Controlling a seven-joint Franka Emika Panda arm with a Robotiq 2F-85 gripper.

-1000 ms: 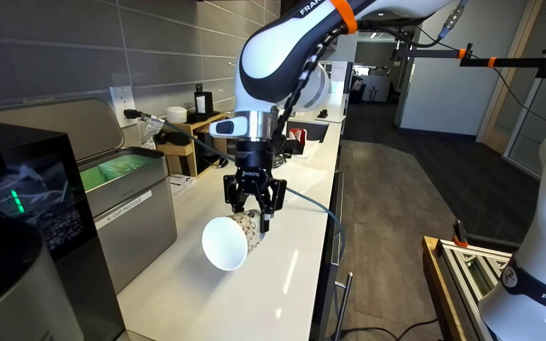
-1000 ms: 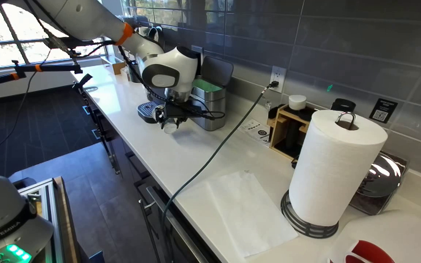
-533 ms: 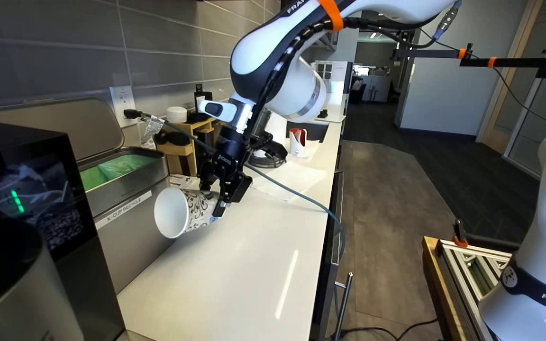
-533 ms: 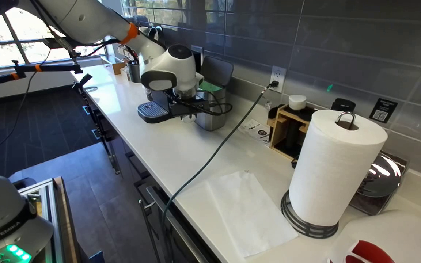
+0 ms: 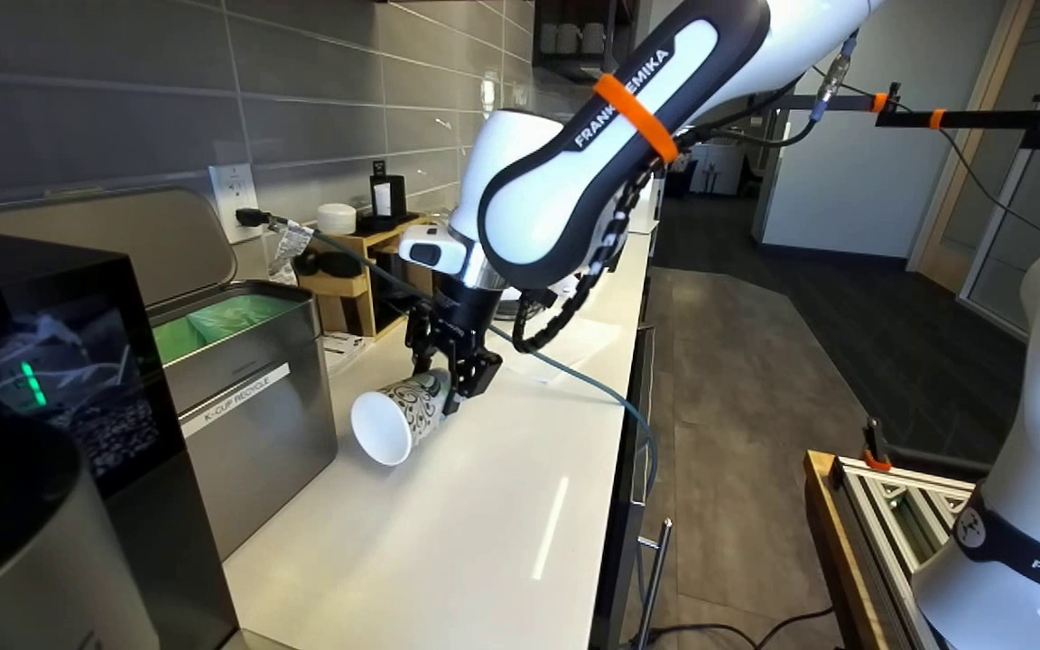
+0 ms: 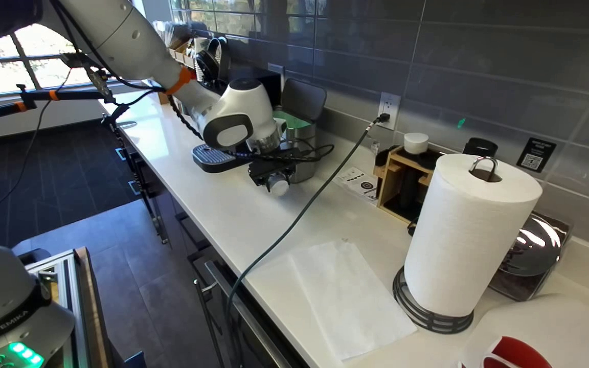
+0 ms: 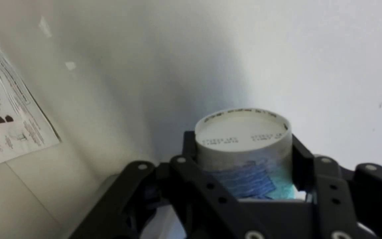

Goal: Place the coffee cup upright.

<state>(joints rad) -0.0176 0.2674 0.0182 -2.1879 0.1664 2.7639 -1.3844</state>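
Gripper (image 7: 244, 151) holds the coffee cup (image 5: 406, 411), one finger against either side near the base. In the wrist view the lettered base faces back, so the cup points out ahead of the fingers. Cup is over the counter (image 5: 475, 551), tipped well onto its side, mouth away from the wrist; whether the rim touches, cannot tell. Why the base-end hold, my guess: it keeps the mouth free of the fingers. Cost: the wrist probably must pitch far over to bring the base down. Not yet upright.

Containers: in an exterior view the cup's mouth shows only white inner wall. Near it, steel recycle bin (image 5: 272, 433), lid up, lined with a green bag (image 5: 245, 318); contents not resolved. Wooden rack (image 5: 339, 286) holds dark items, unidentified, with a white jar (image 6: 416, 143) on top. Farther along, paper towel roll (image 6: 468, 237), kept upright by its wire stand (image 6: 440, 324).
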